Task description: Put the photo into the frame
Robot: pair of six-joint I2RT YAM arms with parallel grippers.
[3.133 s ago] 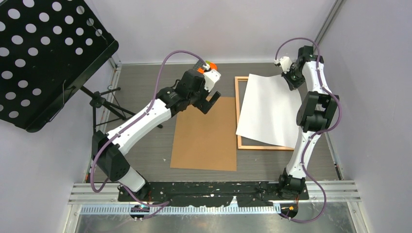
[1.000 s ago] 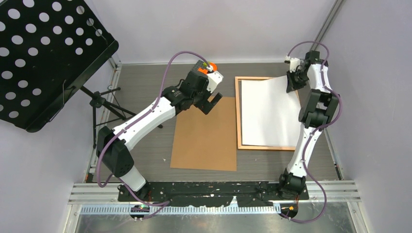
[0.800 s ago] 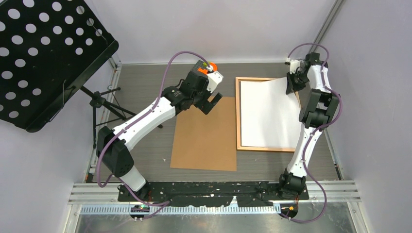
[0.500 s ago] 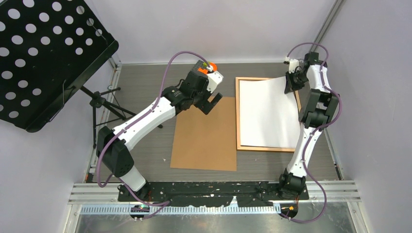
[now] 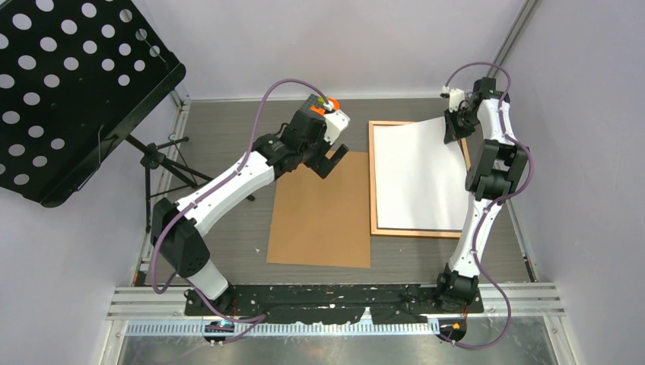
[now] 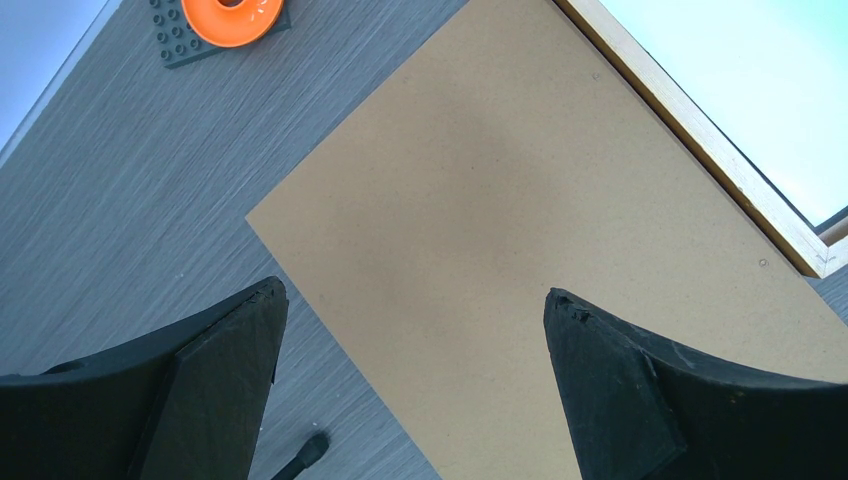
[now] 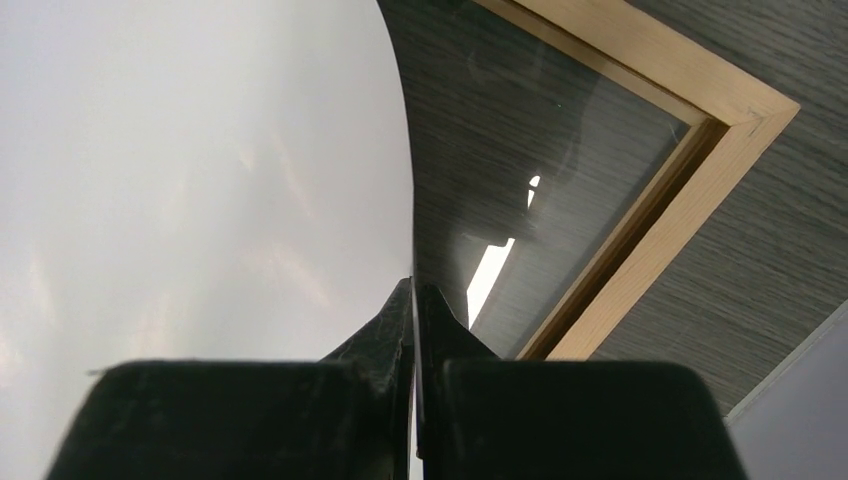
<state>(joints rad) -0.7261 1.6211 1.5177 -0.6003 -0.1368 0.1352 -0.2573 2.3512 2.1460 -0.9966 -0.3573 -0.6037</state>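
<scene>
The photo (image 5: pixel 417 175) lies white back up over the light wood frame (image 5: pixel 373 182) on the right of the table. Its far right corner is lifted and pinched in my right gripper (image 5: pixel 450 134), which is shut on it. In the right wrist view the photo's white back (image 7: pixel 200 180) fills the left, its edge runs between the closed fingers, and the frame's corner (image 7: pixel 740 115) with a clear sheet (image 7: pixel 560 170) inside it shows to the right. My left gripper (image 5: pixel 332 161) hangs open over the far edge of the brown backing board (image 5: pixel 323 209), holding nothing; its fingertips (image 6: pixel 255 320) stand wide apart.
An orange ring on a dark studded plate (image 6: pixel 225 20) sits at the far side, behind the left wrist. A black perforated music stand (image 5: pixel 68 84) with its tripod (image 5: pixel 163 160) stands at the left. Pale walls close in on both sides.
My right gripper has shifted slightly left and down with the photo's corner, and the photo now lies squarer over the frame. The left arm has stayed put.
</scene>
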